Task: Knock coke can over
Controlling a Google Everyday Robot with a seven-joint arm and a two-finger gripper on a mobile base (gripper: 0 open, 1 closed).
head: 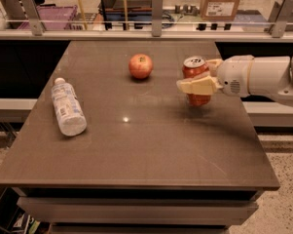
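The coke can (193,68) is red with a silver top and is held slightly tilted just above the right of the table, right of a red apple (140,66). My gripper (195,75) reaches in from the right on a white arm and is shut on the can. One tan finger (197,86) crosses the can's front and the other (214,63) sits behind its top. The can's lower part shows below the front finger.
A clear plastic water bottle (67,107) lies on its side at the left of the brown table (136,150). A railing with glass panels (157,13) runs behind the far edge. The table's right edge is just under my arm.
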